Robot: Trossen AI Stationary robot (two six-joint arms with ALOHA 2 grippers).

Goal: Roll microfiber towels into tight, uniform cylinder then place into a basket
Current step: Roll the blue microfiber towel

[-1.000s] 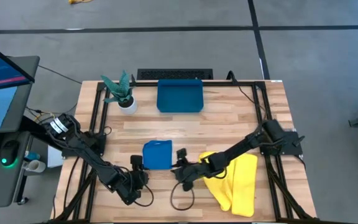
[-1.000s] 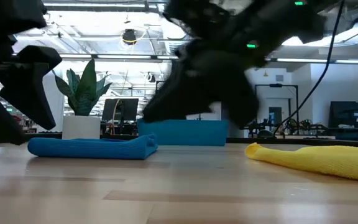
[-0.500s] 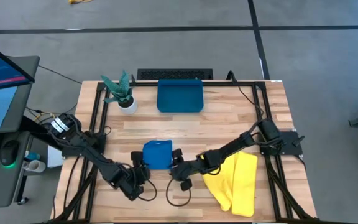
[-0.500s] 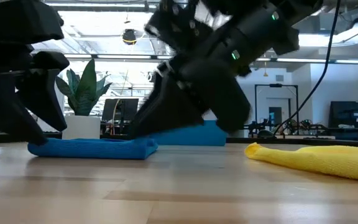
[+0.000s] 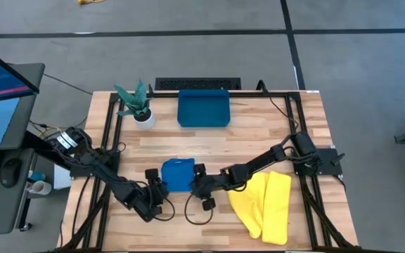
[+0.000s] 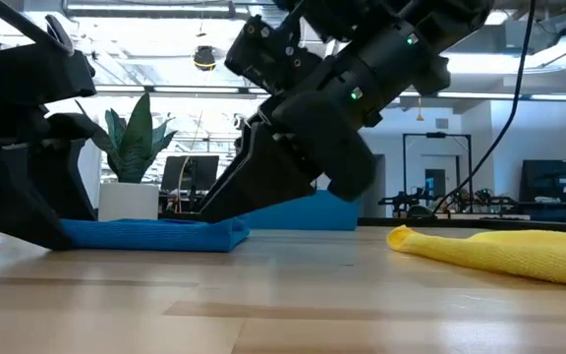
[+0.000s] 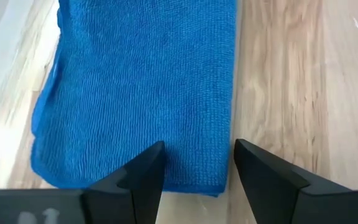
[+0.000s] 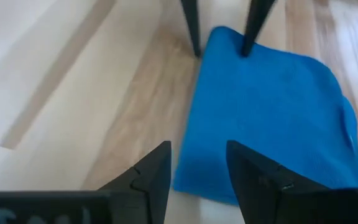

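Across the middle of the high view: one pale butcher-block wooden desk, inside a black frame. Lower right of that frame: one bright yellow microfiber towel, loosely bunched and untouched. Upper centre: one shallow rectangular teal-blue plastic basket, nothing seen inside. Lower centre: one medium blue microfiber towel, folded to a flat pad, not yet rolled. Upper left: one small white pot with a green spiky plant.

Two towels, one basket, two arms. Left gripper low at the blue pad's left edge, jaws spread astride its near corner, tips at the cloth but pinching nothing. Right gripper low at the pad's right edge, jaws spread likewise, gripping nothing.

Likely handling: light, soft, floppy, grippy pile, no risk of breakage; prone to slump and unroll once released. Best taken at one folded edge, near both corners at once, then turned over tightly toward the far edge.
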